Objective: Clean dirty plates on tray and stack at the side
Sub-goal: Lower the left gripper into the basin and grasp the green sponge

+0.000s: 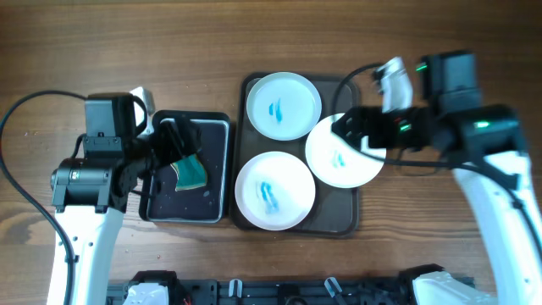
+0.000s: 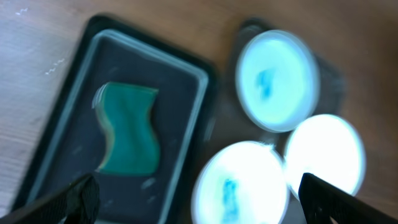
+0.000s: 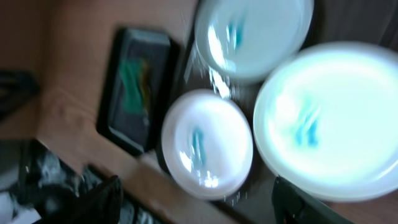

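Currently: left tool (image 1: 179,142) spread above sponge (image 1: 190,172) in black tray (image 1: 227,169); right tool (image 1: 349,127) spread high above right plate (image 1: 343,161).

the far plate (image 1: 283,105), near plate (image 1: 274,191) and right plate (image 1: 340,166) crowd the brown tray (image 1: 339,223) almost rim to rim, the right one overhanging its right edge, so i see hardly any gap to reach down between them. the black tray (image 1: 186,218) with its sponge (image 1: 191,173) sits just beside the brown tray's left rim, leaving only a thin strip; bare table (image 1: 254,34) lies open beyond both trays.
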Controlling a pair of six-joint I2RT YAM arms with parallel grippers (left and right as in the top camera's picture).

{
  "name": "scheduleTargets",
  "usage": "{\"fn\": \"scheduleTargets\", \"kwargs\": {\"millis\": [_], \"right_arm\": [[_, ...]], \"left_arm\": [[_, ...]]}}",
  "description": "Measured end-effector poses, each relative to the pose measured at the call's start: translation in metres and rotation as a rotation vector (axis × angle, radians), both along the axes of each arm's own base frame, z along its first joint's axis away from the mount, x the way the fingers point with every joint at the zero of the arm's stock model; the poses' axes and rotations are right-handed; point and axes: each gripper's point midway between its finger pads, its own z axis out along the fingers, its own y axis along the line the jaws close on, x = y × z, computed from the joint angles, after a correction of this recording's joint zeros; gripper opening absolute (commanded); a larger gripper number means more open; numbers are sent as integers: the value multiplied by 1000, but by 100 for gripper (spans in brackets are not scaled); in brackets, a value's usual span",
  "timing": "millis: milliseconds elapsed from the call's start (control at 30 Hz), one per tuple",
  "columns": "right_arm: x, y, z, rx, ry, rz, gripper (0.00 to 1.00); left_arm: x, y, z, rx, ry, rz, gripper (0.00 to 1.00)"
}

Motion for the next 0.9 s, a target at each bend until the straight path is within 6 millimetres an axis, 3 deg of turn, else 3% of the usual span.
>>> {"fn": "scheduleTargets", "kwargs": {"millis": [33,67,167,267,333,433,567,600,633,667,800,867,900], "right_arm": [[-19,18,-43,-67,104,24,69],[-30,28,-70,-113,143,40,68],[-64,41,-135,-205,262,26,67],[-62,39,-140,-210,261,-1,68],[-61,39,-140,-209,261,-8,68],[-61,40,-139,-207,261,-12,69],[-59,40,-139,-204,257,-15,71],[-59,40,-139,-204,257,-16,72],[-59,40,-139,-203,258,-18,72],[-59,40,-139,-203,258,-18,72],[-59,40,-139,-203,258,-18,72],[-59,40,-139,-203,258,-18,72],[-59,40,-139,-203,258,-18,73]], "left_arm": [[-6,8,-6,50,33,11,96],[-8,11,-9,75,46,-1,95],[-15,14,-27,114,137,-34,78],[-4,14,-52,105,198,-12,56],[6,15,-88,104,266,7,50],[1,16,-140,102,420,29,43],[1,15,-190,99,557,41,34],[1,14,-198,95,574,39,25],[1,13,-202,90,587,42,6],[2,13,-204,88,594,39,4],[1,12,-207,84,614,44,8],[-1,12,-204,86,629,45,18],[-1,12,-201,86,639,44,30]]}}
